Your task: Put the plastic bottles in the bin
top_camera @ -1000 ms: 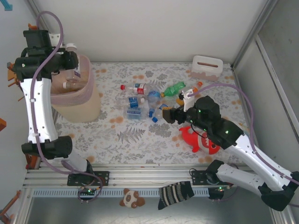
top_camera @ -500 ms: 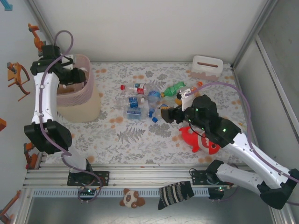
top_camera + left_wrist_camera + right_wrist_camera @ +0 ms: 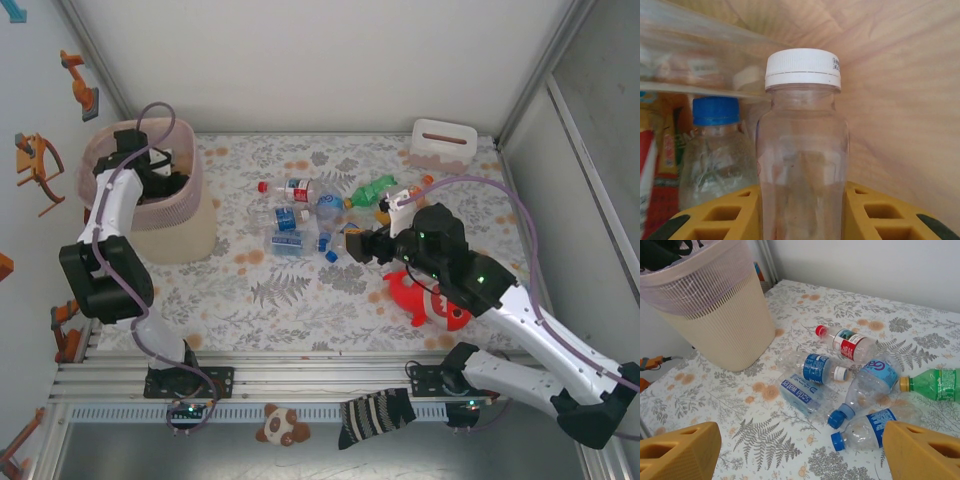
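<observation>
Grey fern-print desk (image 3: pixel 300 300): carries everything, arm bases at the near edge.

Far left on it, tall translucent pink plastic basket bin (image 3: pixel 190 225), ribbed wall, rounded rim. Stands upright within the left arm's reach, so drops go straight down.

Left pincer (image 3: pixel 802 220) deep inside the bin, narrowed around a clear plastic bottle with white screw cap (image 3: pixel 802 150). Yellow fingers (image 3: pixel 725 215) on both sides of its lower body, cap pointing away from the wrist. Gripped low, probably to let it slide in beside the load already there. Judged step: lowering for release, not let go yet.

Right pincer (image 3: pixel 800 452) spread wide, holding nothing, hovering over the loose heap mid-desk. Looks parked for the next pick while the other arm unloads.

Just by the right arm, red shark plush toy (image 3: pixel 425 300): not for the bin. Far right corner, small white slotted box (image 3: pixel 442 145): no target either.

Inside the bin, just beside the held one: crumpled clear bottle with blue cap (image 3: pixel 715 150), packed against others.

Left to clear, lying flat and close together on the desk:
- green bottle with yellow cap (image 3: pixel 935 385)
- crushed blue-label bottle with blue cap (image 3: pixel 865 385)
- red-capped bottle with red-and-white label (image 3: pixel 847 342)
- blue-label bottle with white cap (image 3: pixel 815 367)

Roughly mid-task.
</observation>
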